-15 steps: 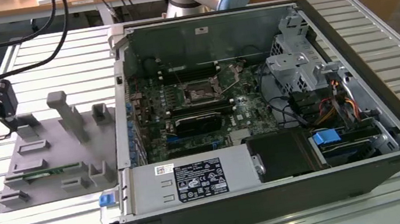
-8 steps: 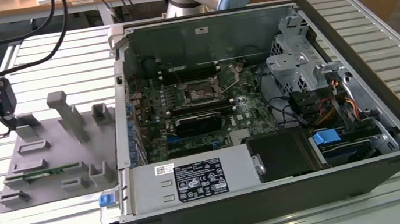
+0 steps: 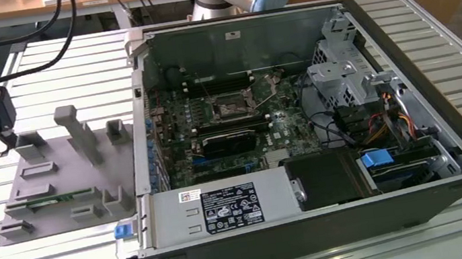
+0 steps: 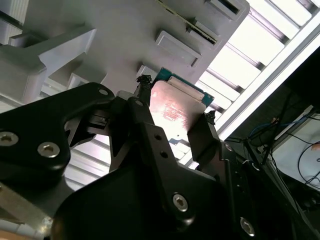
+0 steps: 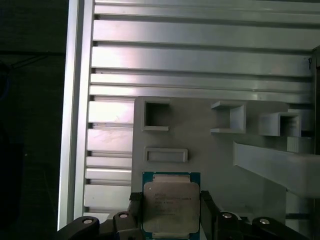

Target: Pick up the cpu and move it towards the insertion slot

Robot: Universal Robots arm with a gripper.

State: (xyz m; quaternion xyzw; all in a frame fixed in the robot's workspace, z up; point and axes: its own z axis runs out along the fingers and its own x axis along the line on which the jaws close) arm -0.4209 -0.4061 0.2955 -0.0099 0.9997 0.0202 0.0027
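My gripper (image 5: 170,199) is clamped on the cpu (image 5: 171,210) by two opposite edges, at the grey fixture tray (image 5: 220,160). That is well apart from the insertion slot (image 3: 233,109) in the open computer case (image 3: 275,252). The lid's print is unreadable.

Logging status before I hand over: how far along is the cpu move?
Done: the gripper looks closed on the cpu, with its fingers against two opposite edges. In hand: the cpu is at the grey fixture tray; I cannot tell whether it is lifted. Left: the whole carry, since the insertion slot lies inside the open computer case, far toward the exterior view's right.
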